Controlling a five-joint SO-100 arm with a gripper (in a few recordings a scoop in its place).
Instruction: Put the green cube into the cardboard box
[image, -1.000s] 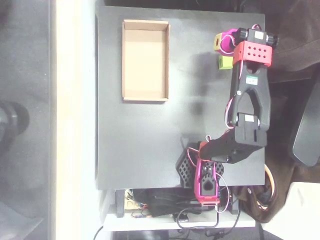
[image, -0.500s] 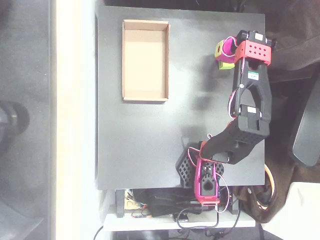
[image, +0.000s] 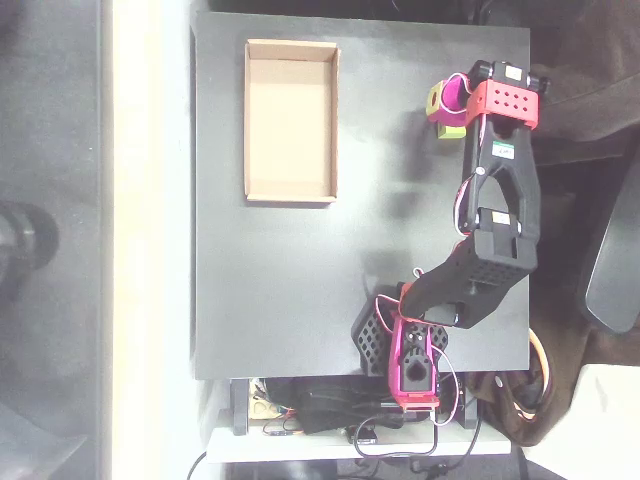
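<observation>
The green cube (image: 454, 131) lies on the black table near the right edge, and just a strip of it peeks out below the gripper. My magenta gripper (image: 446, 106), with its yellow-green square face, hangs right over the cube and covers most of it. The overhead view does not reveal how the jaws stand or whether they touch the cube. The cardboard box (image: 290, 120) sits at the table's upper left with a bare floor, well to the left of the gripper.
The black table (image: 280, 290) ends just right of the arm and just above the box. The arm's base (image: 410, 360) and a bundle of cables stand at the bottom edge. Open table surface lies between cube and box.
The gripper has moved down the picture onto the green cube, which lay fully exposed below it a second ago and is now mostly covered. The box has not moved.
</observation>
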